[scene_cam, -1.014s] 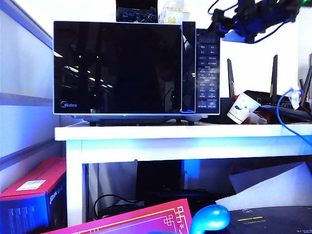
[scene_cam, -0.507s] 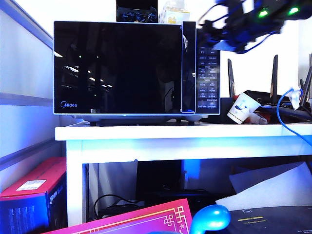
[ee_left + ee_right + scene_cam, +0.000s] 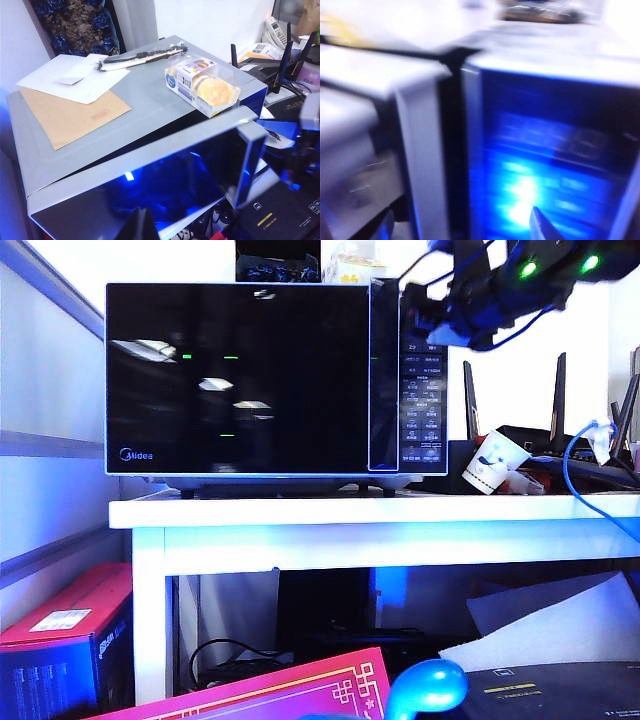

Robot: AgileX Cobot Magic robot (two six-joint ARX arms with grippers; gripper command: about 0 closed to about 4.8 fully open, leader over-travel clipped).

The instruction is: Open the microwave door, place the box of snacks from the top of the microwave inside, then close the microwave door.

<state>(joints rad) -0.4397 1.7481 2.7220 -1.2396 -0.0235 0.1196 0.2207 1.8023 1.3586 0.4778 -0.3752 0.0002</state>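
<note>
Glossy black glass microwave door (image 3: pixel 237 378), right gripper (image 3: pixel 425 315) beside, left gripper (image 3: pixel 140 225) above

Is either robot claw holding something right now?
Yes. The right claw holds the black glass microwave door's handle edge. The left claw is shut on nothing.

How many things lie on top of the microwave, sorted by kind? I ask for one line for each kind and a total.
Box of snacks: 1
Brown envelope: 1
White paper sheets: 2
Dark strap-like item, kind unclear: 1
Total on the microwave: 5
</note>
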